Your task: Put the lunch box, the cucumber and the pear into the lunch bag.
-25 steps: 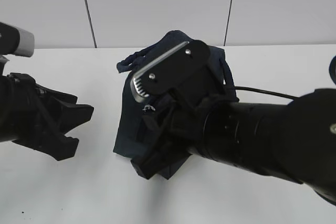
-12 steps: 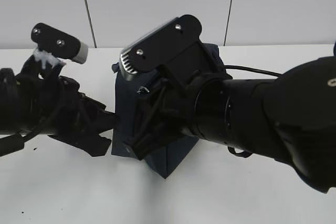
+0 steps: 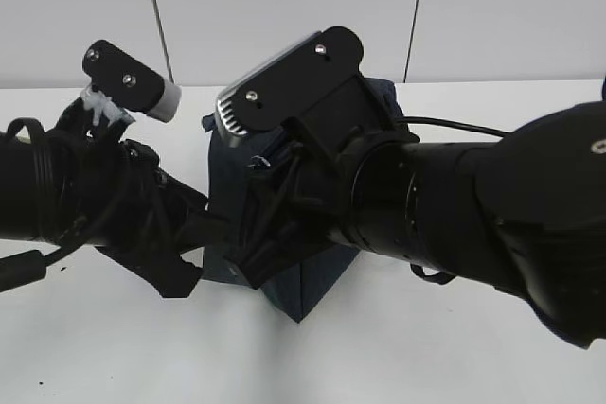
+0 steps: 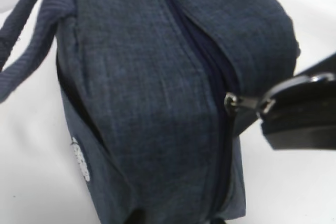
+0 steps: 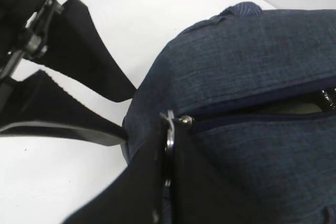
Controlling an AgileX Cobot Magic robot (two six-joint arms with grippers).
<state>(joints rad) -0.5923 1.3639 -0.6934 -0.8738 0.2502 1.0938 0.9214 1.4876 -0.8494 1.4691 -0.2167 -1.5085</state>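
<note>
The dark navy lunch bag stands on the white table, mostly hidden behind my right arm; it fills the left wrist view. My right gripper is shut on the metal ring pull of the top zipper, near the bag's end. My left gripper is open, its two fingertips at either side of that end of the bag. The zipper gapes a little further along, and a pale sliver shows inside. The lunch box, cucumber and pear are not visible as such.
A padded loop handle hangs off the bag's side. The white table runs back to a grey panelled wall. A black cable runs behind my right arm.
My left gripper has moved right, up to the bag's end. My right gripper first moved up and left with the ring pull, then held still.
</note>
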